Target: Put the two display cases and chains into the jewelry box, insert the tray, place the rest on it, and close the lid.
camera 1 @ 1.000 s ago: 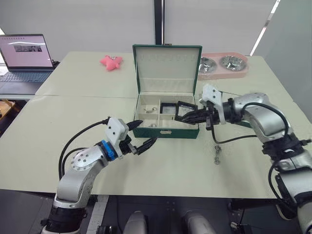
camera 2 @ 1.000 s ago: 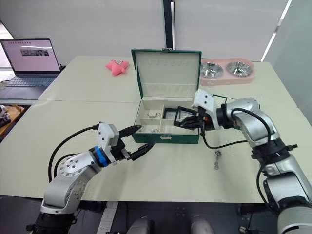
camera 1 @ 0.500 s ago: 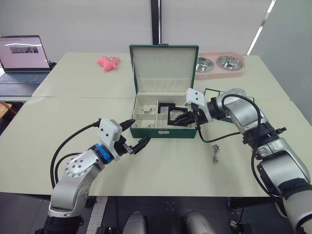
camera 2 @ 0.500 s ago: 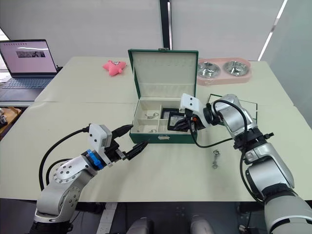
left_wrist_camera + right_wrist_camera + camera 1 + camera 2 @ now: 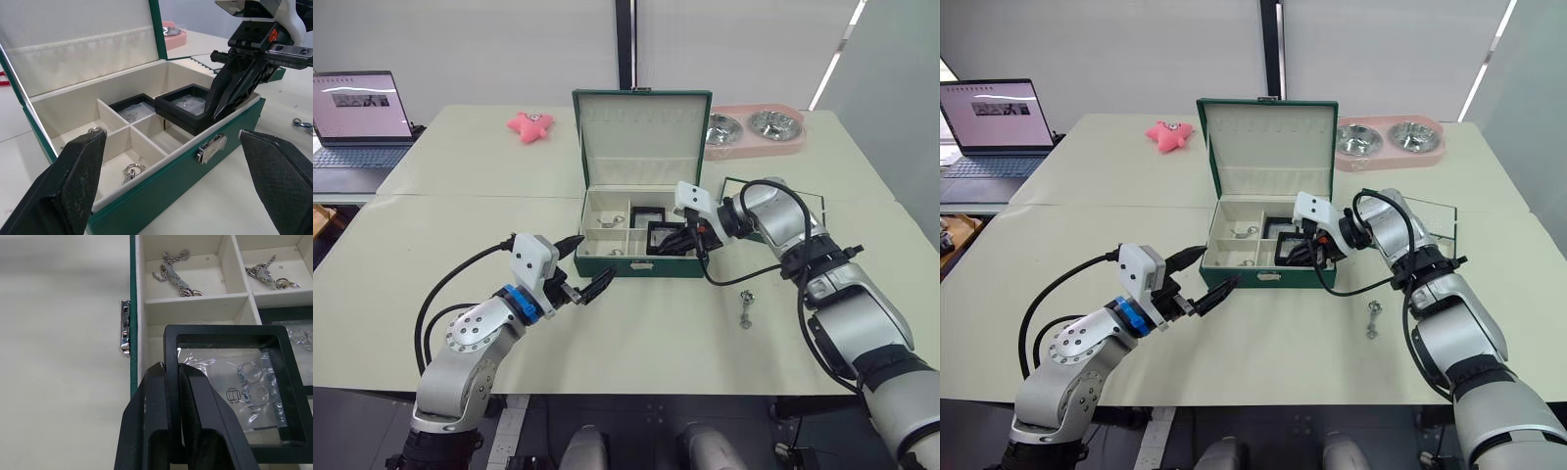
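The green jewelry box point(image 5: 651, 264) stands open mid-table with its lid upright. My right gripper point(image 5: 682, 239) is shut on the rim of a black display case point(image 5: 234, 387), holding it tilted over the box's front right compartment. A second display case point(image 5: 134, 105) lies in the compartment behind it. Chains point(image 5: 173, 274) lie in the left compartments. Another small chain point(image 5: 745, 308) lies on the table to the right of the box. My left gripper point(image 5: 584, 266) hangs wide open just off the box's front left corner, holding nothing.
A green-edged tray point(image 5: 1435, 215) lies on the table behind my right arm. At the far edge sit a pink double pet bowl point(image 5: 759, 127) and a pink star toy point(image 5: 531, 123). A laptop point(image 5: 357, 113) stands at the far left.
My right gripper has carried the display case leftward, from the box's right edge to over its front right compartment. The left gripper has barely moved.
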